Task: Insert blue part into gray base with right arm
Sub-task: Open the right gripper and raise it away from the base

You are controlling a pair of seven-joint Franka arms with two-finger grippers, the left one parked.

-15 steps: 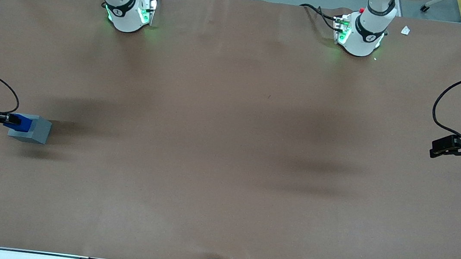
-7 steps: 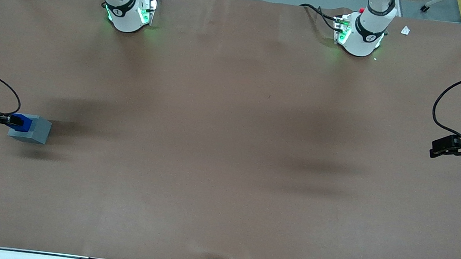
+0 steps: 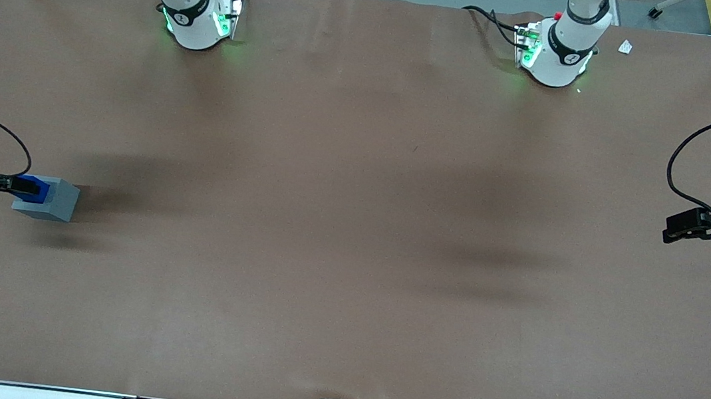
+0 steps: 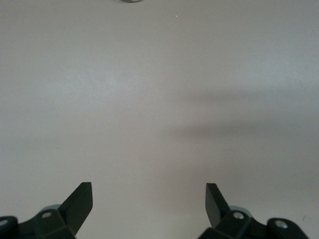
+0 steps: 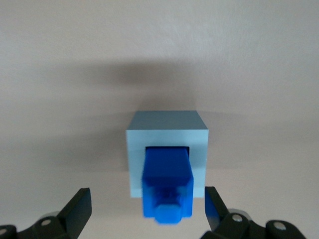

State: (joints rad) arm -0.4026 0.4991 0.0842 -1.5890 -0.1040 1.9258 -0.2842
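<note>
Blue part sat in the gray base, knob up.
The gripper hung just above it, fingers spread wide and holding nothing, evidently let go because the part was seated.

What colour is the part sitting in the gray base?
Bright blue. The blue part in the gray base shows best in the right wrist view, gripper open around it.

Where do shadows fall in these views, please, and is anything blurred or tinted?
Front view: soft dark shadow stretches from the gray base toward the parked arm's end; green glow at the arm bases. Right wrist view: broad shadow above the base; blue part slightly soft between the open gripper fingers; table looks washed-out gray.
</note>
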